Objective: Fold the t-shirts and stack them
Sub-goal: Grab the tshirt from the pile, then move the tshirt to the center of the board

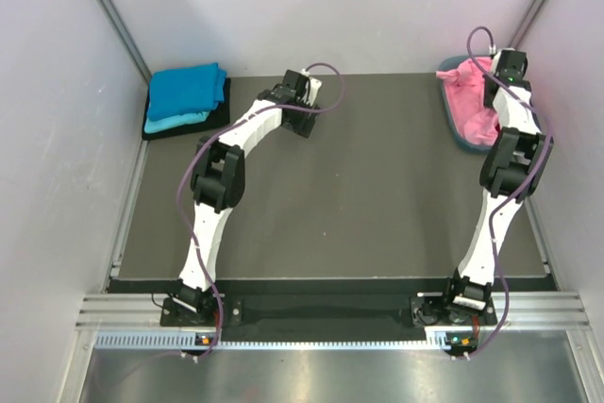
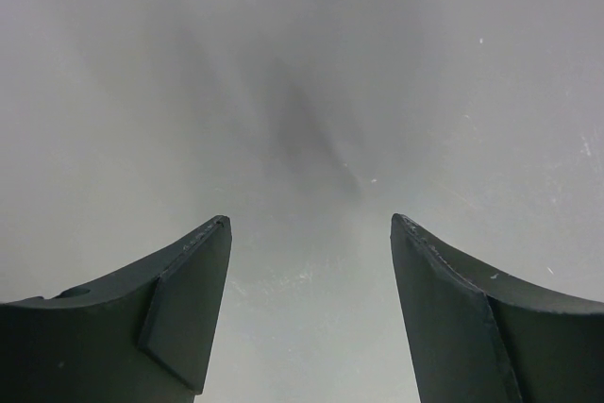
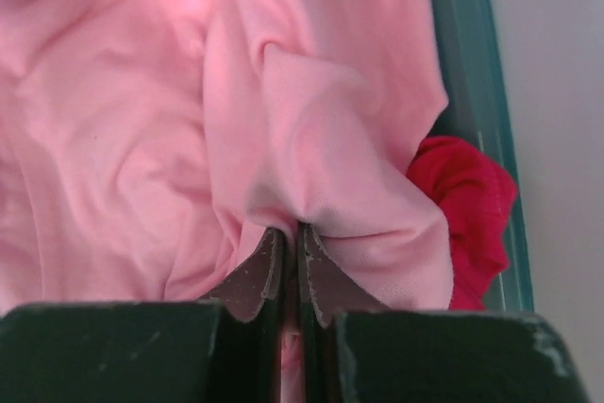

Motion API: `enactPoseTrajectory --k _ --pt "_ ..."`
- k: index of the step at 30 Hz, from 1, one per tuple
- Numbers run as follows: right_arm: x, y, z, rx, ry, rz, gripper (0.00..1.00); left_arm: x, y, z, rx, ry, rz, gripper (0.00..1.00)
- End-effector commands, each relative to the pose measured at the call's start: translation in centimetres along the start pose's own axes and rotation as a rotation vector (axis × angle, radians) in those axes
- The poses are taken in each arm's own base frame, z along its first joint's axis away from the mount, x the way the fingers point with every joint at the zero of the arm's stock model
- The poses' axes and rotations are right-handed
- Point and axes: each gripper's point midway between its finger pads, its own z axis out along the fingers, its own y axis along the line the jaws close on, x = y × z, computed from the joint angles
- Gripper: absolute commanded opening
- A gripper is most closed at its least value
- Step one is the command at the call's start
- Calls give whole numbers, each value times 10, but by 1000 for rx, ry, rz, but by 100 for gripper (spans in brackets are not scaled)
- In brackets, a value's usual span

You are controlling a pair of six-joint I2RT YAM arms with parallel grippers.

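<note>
A crumpled light pink t-shirt (image 1: 467, 101) fills the blue-grey tub (image 1: 461, 139) at the back right. My right gripper (image 1: 496, 93) reaches down into it. In the right wrist view the gripper (image 3: 291, 229) is shut on a pinched fold of the pink t-shirt (image 3: 311, 120). A crimson red t-shirt (image 3: 467, 205) shows under it against the tub wall (image 3: 472, 73). At the back left lies a folded stack: bright blue t-shirt (image 1: 186, 87) over turquoise (image 1: 177, 121) over black (image 1: 221, 112). My left gripper (image 1: 300, 79) is raised at the back middle, open (image 2: 310, 224) and holding nothing.
White walls enclose the dark table (image 1: 377, 195) on the left, back and right. The left wrist view faces only the bare table top. Both arm bases stand on the metal rail at the near edge.
</note>
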Motion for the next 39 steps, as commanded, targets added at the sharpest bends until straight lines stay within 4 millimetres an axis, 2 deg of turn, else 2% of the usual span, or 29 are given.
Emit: enactPoseTrajectory --k 1,2,4,5,7,8,9,10,11,12,13,14,15,16,18,19,20,23,25,27,29,30,31,32,34,35,36,37,39 --pt "-36 -27 -18 110 -93 14 0 -25 6 -12 -28 -64 14 73" --pt "-50 -33 -31 126 -127 18 0 -26 7 -14 -35 -68 18 73" --pt "-77 -24 -55 111 -197 -29 0 -28 14 -15 -75 -71 19 73" --pt "-104 -25 -84 111 -281 -34 0 -30 19 -20 -95 -77 15 73" --pt "-137 -6 -124 83 -409 -61 0 -37 27 -26 -120 -103 -16 73" --pt "-159 0 -165 57 -548 -68 0 -45 29 -33 -111 -126 -43 73" --pt "-172 23 -190 24 -627 -100 0 -47 36 -37 -113 -130 -62 73" --pt "-179 31 -213 23 -689 -146 0 -50 40 -40 -118 -140 -72 73" --pt "-186 43 -243 -4 -766 -171 0 -60 47 -47 -132 -169 -88 73" --pt "-189 69 -262 -64 -800 -207 0 -65 60 -51 -148 -188 -111 73" --pt "-189 74 -273 -87 -816 -225 0 -69 67 -55 -155 -203 -130 74" --pt "-192 109 -303 -178 -870 -258 0 -77 77 -62 -172 -231 -161 74" --pt "-187 120 -309 -214 -863 -274 0 -79 95 -65 -201 -247 -189 75" --pt "-187 133 -321 -256 -885 -296 0 -85 105 -69 -219 -271 -203 75" --pt "-184 158 -354 -336 -946 -344 0 -89 132 -79 -264 -301 -230 75" --pt "-185 166 -367 -363 -974 -365 0 -89 139 -80 -277 -306 -240 75" --pt "-180 183 -379 -406 -999 -398 0 -88 145 -81 -287 -310 -279 75" --pt "-169 214 -415 -496 -1085 -503 0 -76 177 -85 -366 -300 -324 75" --pt "-162 223 -424 -525 -1112 -518 0 -67 185 -81 -396 -282 -338 75" --pt "-154 230 -416 -557 -1072 -480 0 -64 191 -81 -419 -278 -347 76" --pt "-141 233 -384 -530 -974 -454 0 -62 188 -76 -400 -268 -338 77" --pt "-134 233 -367 -516 -917 -423 4 -62 186 -74 -392 -265 -334 78" --pt "-116 235 -330 -474 -801 -418 11 -61 183 -71 -378 -261 -331 78" --pt "-110 227 -309 -437 -740 -400 24 -61 177 -68 -362 -254 -326 78" --pt "-96 216 -265 -372 -572 -365 30 -57 168 -64 -327 -234 -311 77" --pt "-95 203 -250 -354 -524 -347 36 -55 163 -63 -320 -222 -295 77" --pt "-93 202 -244 -381 -490 -349 39 -53 162 -63 -324 -218 -291 77" --pt "-85 219 -248 -530 -461 -401 42 -47 161 -64 -324 -206 -292 77" --pt "-70 235 -258 -672 -482 -550 45 -43 159 -64 -315 -191 -279 78"
